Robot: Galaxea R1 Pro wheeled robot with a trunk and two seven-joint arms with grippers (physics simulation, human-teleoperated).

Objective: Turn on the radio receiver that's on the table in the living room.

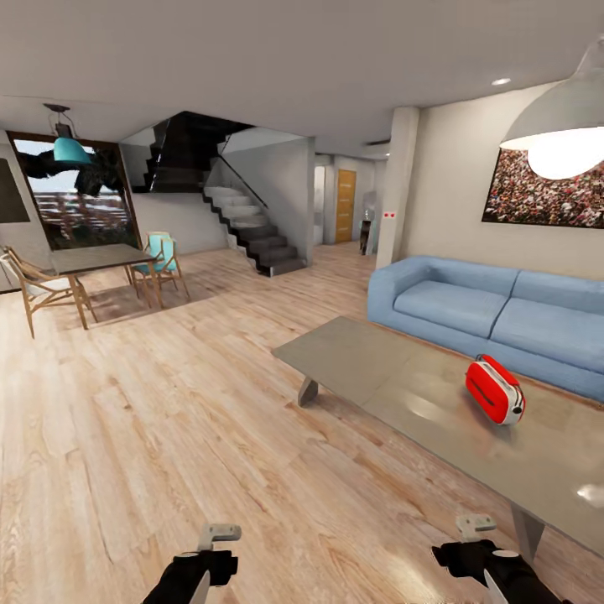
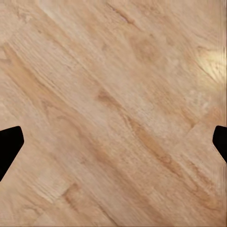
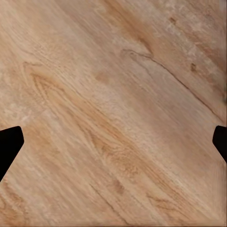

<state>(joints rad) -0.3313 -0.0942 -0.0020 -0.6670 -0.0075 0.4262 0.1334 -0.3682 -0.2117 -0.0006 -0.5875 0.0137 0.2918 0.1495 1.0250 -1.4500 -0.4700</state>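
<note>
The radio receiver [image 1: 495,389] stands on edge on the long grey table [image 1: 369,356], toward the robot's right, with the blue sofa [image 1: 470,306] just behind the table under a crowd picture [image 1: 545,189] and a white pendant lamp [image 1: 562,126]. Well apart across open wood floor [image 1: 168,419] stand a dining table with chairs [image 1: 96,260] and a dark staircase [image 1: 252,226]. Both arms hang low over bare floor, short of the table. The left gripper [image 2: 113,142] and right gripper [image 3: 113,142] are both spread wide, holding nothing.
</note>
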